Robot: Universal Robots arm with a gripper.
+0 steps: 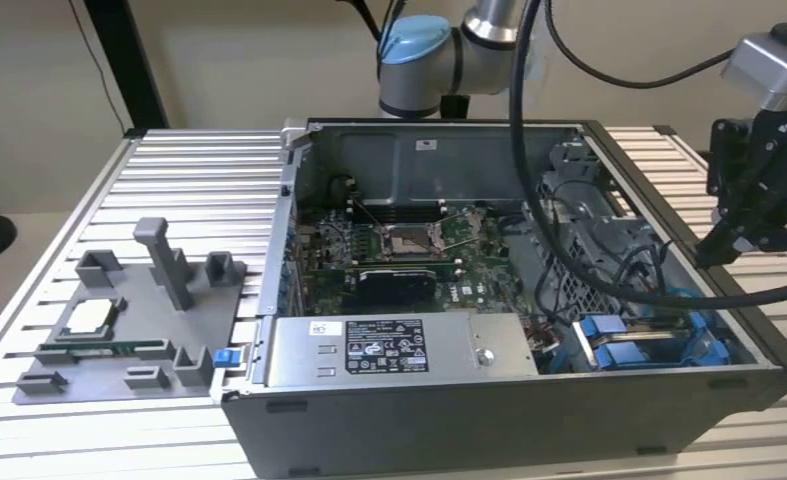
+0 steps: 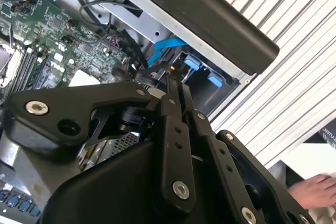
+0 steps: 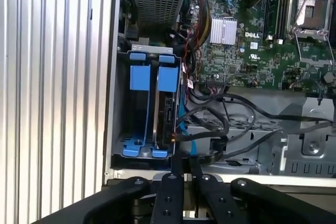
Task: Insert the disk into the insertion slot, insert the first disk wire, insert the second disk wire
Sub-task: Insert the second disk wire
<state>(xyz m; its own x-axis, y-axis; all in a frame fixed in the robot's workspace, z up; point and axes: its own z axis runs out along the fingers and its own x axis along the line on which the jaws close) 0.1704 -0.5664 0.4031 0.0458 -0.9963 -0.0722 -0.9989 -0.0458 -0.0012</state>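
Observation:
The insertion slot point(image 3: 116, 108) is a grey metal bay with blue rail pieces, in the open computer case's front corner point(image 1: 640, 345) at the exterior view's right. The disk point(image 3: 164, 111) stands on edge inside it, held in its blue carrier. My gripper point(image 3: 181, 160) hangs just above the bay's rear end point(image 1: 713, 255), its fingers pressed together. A black connector with an orange spot point(image 3: 173, 139) lies right at the fingertips point(image 2: 169, 80). I cannot tell whether it is pinched. A blue wire point(image 3: 184, 124) and black wires point(image 3: 220, 124) curl beside the disk.
The grey power-supply box point(image 1: 393, 348) lies along the case front, with the motherboard point(image 1: 407, 250) behind it. A grey parts fixture point(image 1: 126, 320) stands on the slatted table at the exterior view's left. A person's hand point(image 2: 315, 190) rests by the table's edge.

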